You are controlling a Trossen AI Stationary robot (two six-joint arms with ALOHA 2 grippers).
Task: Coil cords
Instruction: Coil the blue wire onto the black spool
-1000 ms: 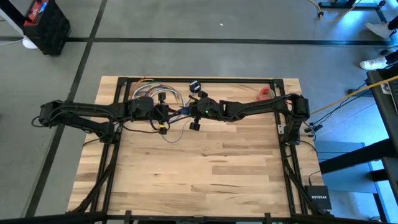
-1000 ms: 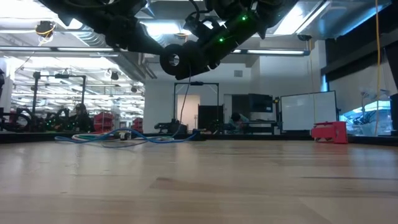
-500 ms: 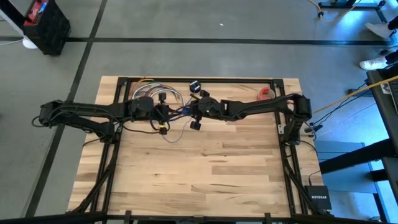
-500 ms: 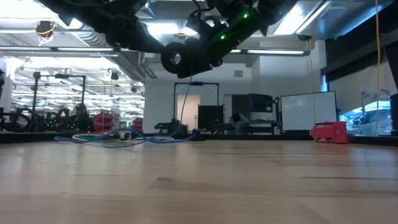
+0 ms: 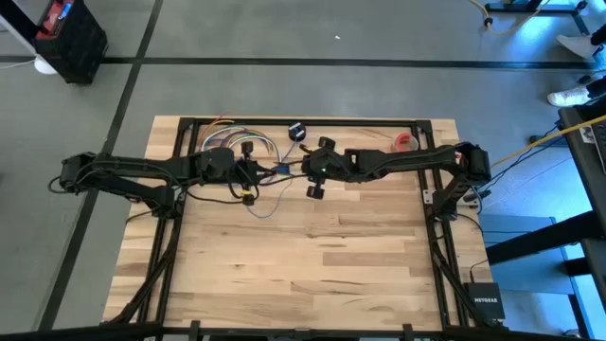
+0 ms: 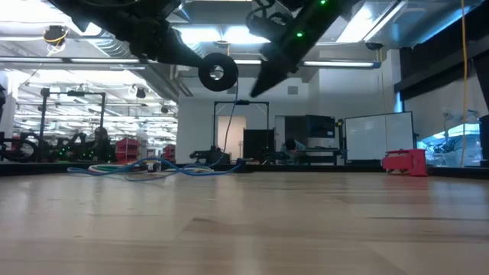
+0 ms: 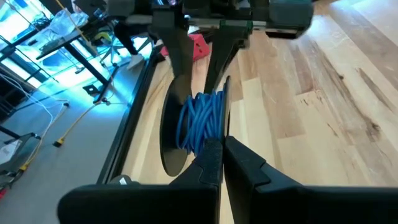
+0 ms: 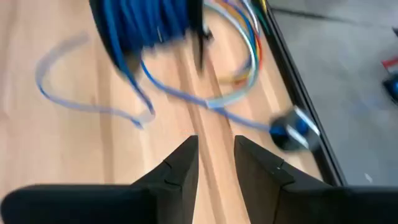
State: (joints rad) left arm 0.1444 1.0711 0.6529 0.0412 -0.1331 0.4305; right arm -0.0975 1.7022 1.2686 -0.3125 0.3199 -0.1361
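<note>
My left pincer [image 7: 214,163] is clamped on the spool [image 7: 189,127], a dark round disc with blue cord [image 7: 200,121] wound round its middle, held up in the air over the far part of the bench [image 5: 312,256], near the middle of the far edge. In the low view the spool [image 6: 218,72] hangs well above the wood. My right pincer [image 8: 214,163] stands with its fingers apart, holding nothing, just beside the spool on the side toward the right edge.

A loose length of cord [image 8: 93,106] trails from the winding down onto the bench in a slack loop, close to the bundle of coloured cables [image 5: 241,144] by the far edge.

What worries me: with the tail let go, the outer turns may slacken and slip off the spool. The free cord lies near the coloured cables, and if I wind it in blindly it could drag or snag them. My own right fingers are near enough to the spool that a careless reach could knock it askew in the left grip.

Against a second ago, my right pincer has spread from nearly closed to partly open, and its arm has drawn away from the spool toward the right edge. The left arm and spool have scarcely moved.
</note>
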